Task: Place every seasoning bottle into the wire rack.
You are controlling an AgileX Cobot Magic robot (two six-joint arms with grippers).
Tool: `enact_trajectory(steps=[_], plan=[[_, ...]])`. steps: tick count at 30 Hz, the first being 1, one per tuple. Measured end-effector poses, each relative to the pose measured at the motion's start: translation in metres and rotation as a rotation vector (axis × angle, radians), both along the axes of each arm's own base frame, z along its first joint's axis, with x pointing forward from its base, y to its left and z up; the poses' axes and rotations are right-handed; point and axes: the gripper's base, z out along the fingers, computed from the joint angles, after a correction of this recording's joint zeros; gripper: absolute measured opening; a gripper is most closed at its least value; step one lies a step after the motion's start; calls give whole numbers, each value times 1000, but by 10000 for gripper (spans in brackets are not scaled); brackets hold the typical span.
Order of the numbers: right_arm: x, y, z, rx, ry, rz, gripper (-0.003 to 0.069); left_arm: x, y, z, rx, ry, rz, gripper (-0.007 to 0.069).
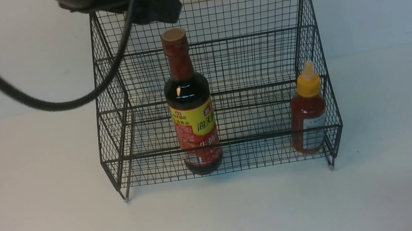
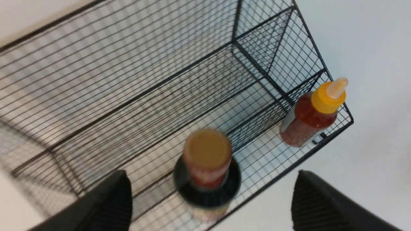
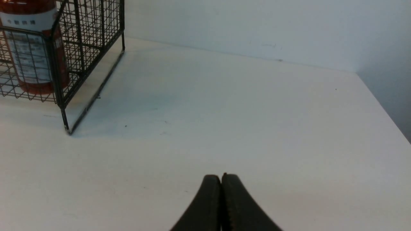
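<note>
The left gripper (image 2: pixel 208 205) hangs with its 2 fingers (image 2: pixel 109 202) spread wide, empty, straight above the soy-sauce bottle (image 1: pixel 190 105): dark glass, orange-gold cap, red neck, yellow-red label, upright in the wire rack (image 1: pixel 203 49). Beyond them, the red squeeze bottle (image 1: pixel 308 115) stands in the rack's right corner. The right gripper (image 3: pixel 221 205) is pinched closed over the white table (image 3: pixel 257 128), pale wall behind.

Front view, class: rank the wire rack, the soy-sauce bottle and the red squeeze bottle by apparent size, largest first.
1. Wire rack
2. Soy-sauce bottle
3. Red squeeze bottle
Both bottles stand on the rack's lowest front tier, so nearness hardly skews this.
</note>
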Motion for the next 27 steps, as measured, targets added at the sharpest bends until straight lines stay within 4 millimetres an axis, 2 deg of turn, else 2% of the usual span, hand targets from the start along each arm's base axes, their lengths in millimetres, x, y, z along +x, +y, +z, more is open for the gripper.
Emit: enact_trajectory(steps=[1, 4, 5, 6, 8, 9, 10, 11, 14, 15, 16, 18, 21, 27], plan=[[0, 0, 0, 0, 0, 0, -15, 0, 1, 0, 5, 5, 5, 561], [0, 0, 0, 0, 0, 0, -15, -47, 29, 31, 39, -41, 82, 440], [0, 0, 0, 0, 0, 0, -15, -65, 40, 42, 44, -82, 108, 367], [0, 0, 0, 0, 0, 0, -15, -72, 44, 46, 49, -100, 119, 344], [0, 0, 0, 0, 0, 0, -15, -108, 62, 61, 34, -177, 150, 232], [0, 0, 0, 0, 0, 0, -15, -130, 73, 64, 21, -208, 172, 140], [0, 0, 0, 0, 0, 0, -15, -148, 81, 65, 3, -229, 188, 83], [0, 0, 0, 0, 0, 0, -15, -163, 88, 63, -9, -240, 200, 58], [0, 0, 0, 0, 0, 0, -15, -211, 108, 36, -55, -227, 236, 4], [0, 0, 0, 0, 0, 0, -15, -222, 112, 20, -69, -204, 244, -2], [0, 0, 0, 0, 0, 0, -15, -224, 112, 17, -77, -201, 247, -4], [0, 0, 0, 0, 0, 0, -15, -240, 115, -29, -140, -181, 243, -5], [0, 0, 0, 1, 0, 0, -15, -242, 112, -72, -206, -202, 232, -5], [0, 0, 0, 1, 0, 0, -15, -229, 105, -130, -370, -336, 238, -5]])
